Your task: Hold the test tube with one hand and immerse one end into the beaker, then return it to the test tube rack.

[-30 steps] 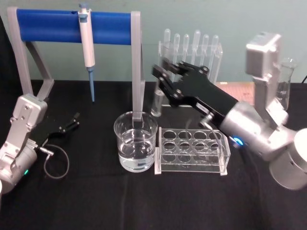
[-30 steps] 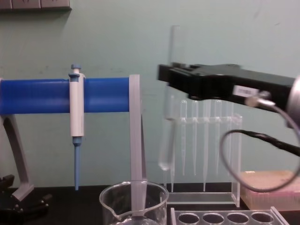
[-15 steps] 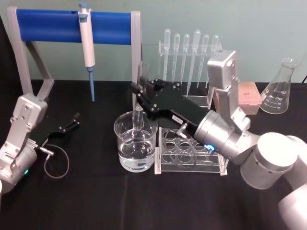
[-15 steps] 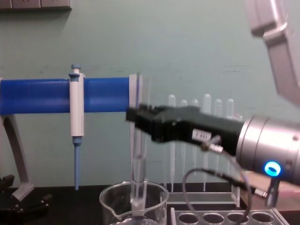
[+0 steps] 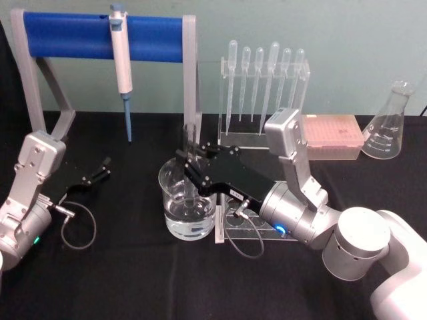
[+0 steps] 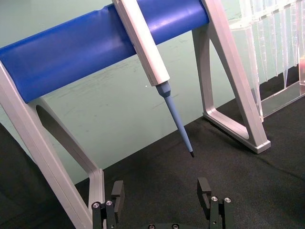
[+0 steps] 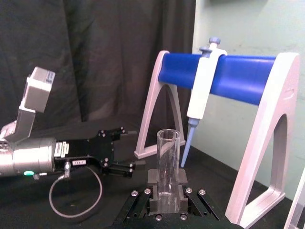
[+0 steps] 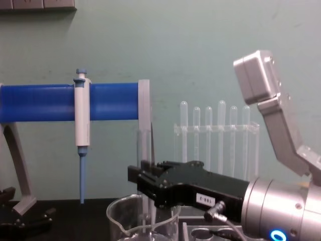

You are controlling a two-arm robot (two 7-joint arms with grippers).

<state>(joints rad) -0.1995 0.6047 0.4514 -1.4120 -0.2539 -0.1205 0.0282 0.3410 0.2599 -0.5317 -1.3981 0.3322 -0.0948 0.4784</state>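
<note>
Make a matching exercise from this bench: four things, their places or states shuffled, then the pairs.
1. clear glass test tube
2. white-and-blue pipettor
3. clear glass conical flask
4. black left gripper

A. hangs on the blue bar stand
B. open, at the table's left
C. stands at the far right
D. upright in the right gripper, lower end in the wide glass beaker

Pairs: 1-D, 2-A, 3-C, 4-B

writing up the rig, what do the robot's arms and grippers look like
The right gripper and left gripper are black two-finger units with screws, on silver cylindrical wrists. The right carries a white label, a glowing blue ring and a grey boxy wrist camera. A thin dark cable loops from each wrist.
</note>
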